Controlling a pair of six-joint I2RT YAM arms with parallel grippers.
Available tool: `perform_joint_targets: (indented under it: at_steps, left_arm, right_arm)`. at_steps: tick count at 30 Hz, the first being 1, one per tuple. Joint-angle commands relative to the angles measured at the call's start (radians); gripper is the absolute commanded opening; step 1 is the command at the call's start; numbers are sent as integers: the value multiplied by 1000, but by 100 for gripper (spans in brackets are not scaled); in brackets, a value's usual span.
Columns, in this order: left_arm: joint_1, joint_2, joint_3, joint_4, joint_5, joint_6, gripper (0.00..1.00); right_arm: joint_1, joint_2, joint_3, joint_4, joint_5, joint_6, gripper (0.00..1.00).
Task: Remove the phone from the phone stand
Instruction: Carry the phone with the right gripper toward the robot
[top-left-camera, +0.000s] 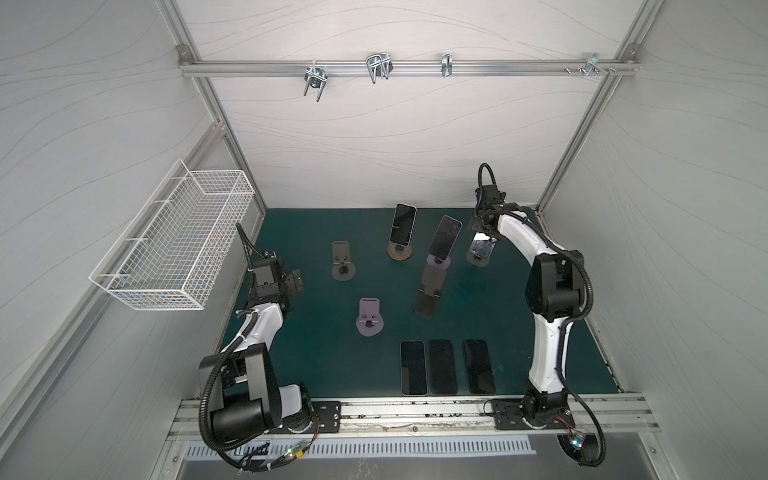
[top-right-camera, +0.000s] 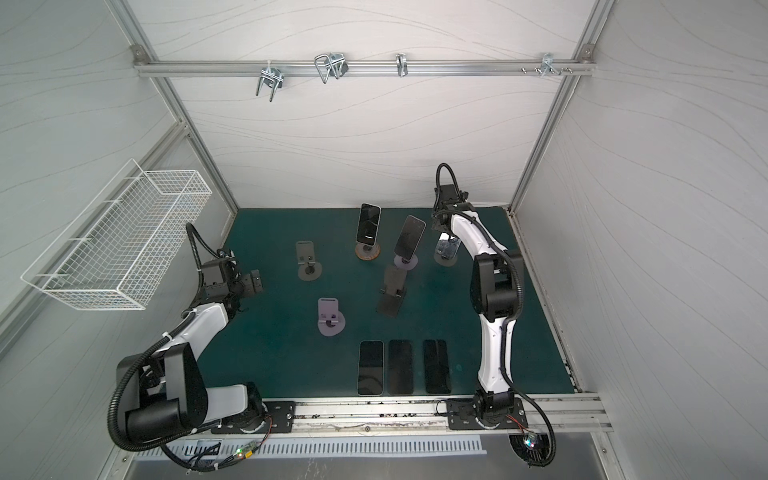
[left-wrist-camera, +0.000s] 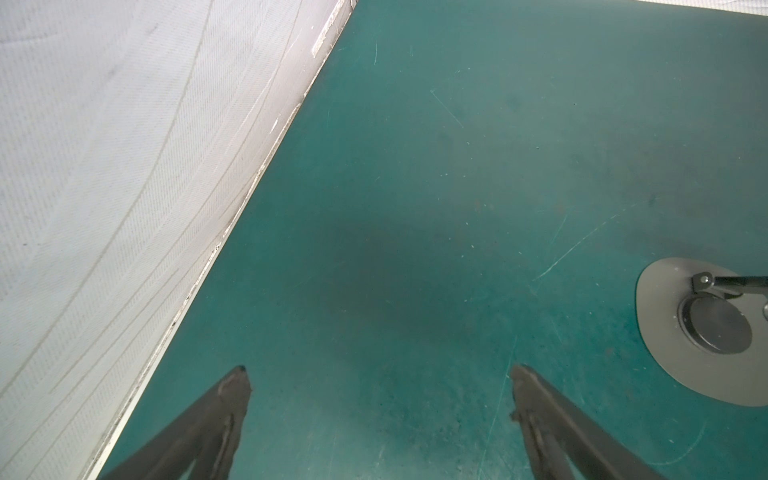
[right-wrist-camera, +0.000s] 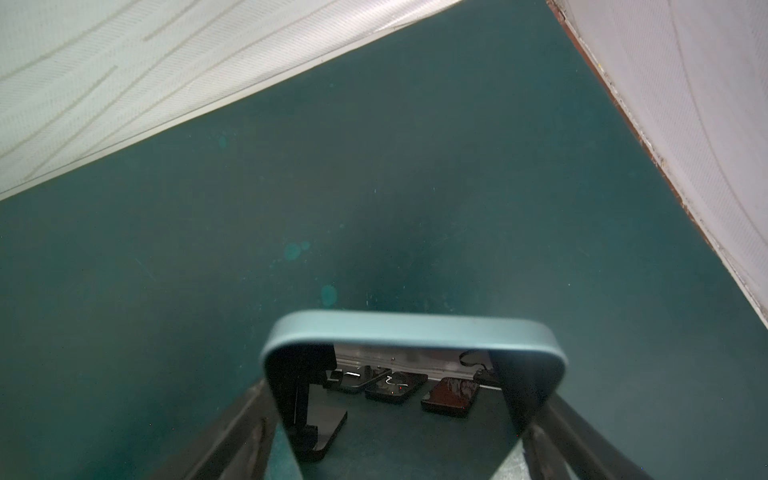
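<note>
We find the right gripper straddling the phone on its stand; we cannot confirm a grip. Over the mat, the left gripper gapes wide.

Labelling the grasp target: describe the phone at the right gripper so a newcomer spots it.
On the green mat, look along the back row of three phones propped on stands. Take the rightmost phone, on a round grey stand near the back right corner. Unlike the middle phone and the left phone, both dark-screened, its screen glares bright and the right gripper straddles its top.
</note>
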Motion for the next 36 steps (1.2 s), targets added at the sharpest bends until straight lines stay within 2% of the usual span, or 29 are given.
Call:
perform_joint_targets:
  at_steps: [1, 8, 14, 23, 27, 36]
  left_arm:
    - [5, -5, 21, 46, 6, 0, 99]
    - [5, -6, 20, 47, 7, 2, 99]
    - [5, -3, 24, 44, 9, 1, 99]
    - [5, -1, 25, 43, 10, 2, 99]
    - [5, -1, 27, 42, 11, 3, 99]
    - [5, -7, 19, 47, 21, 6, 99]
  right_arm:
    - [-9, 16, 8, 22, 5, -7, 87]
    - [-12, 18, -7, 39, 4, -9, 78]
    - [-11, 15, -20, 43, 18, -22, 75]
    - [-11, -22, -53, 79, 4, -60, 73]
    - [-10, -58, -88, 125, -10, -91, 69]
    - [-5, -127, -76, 79, -38, -116, 67]
